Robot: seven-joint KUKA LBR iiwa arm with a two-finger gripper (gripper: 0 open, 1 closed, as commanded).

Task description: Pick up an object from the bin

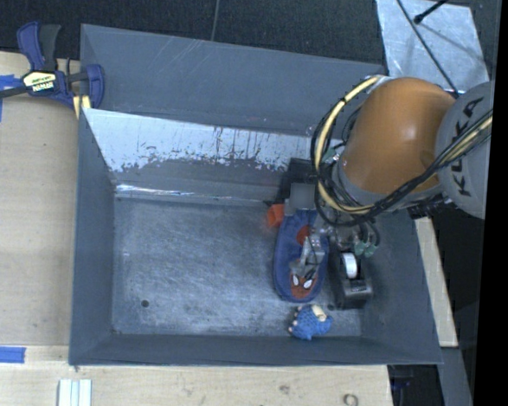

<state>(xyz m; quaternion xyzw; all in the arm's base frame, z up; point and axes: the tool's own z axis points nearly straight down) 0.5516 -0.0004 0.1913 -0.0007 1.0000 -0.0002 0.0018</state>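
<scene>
Gripper sits right over the blue slipper-looking thing at the right side of the bin; can't tell if the claw's clamped or loose. It looks soft, floppy and light, so I'd pinch its rim.

- My wrist cover is orange.
- The bin is grey.
- The shoe is blue with a red-and-white print.
- The small toy is blue and yellow.

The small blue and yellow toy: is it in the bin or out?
In. The toy lies on the floor of the bin, close to its lower wall.
</scene>
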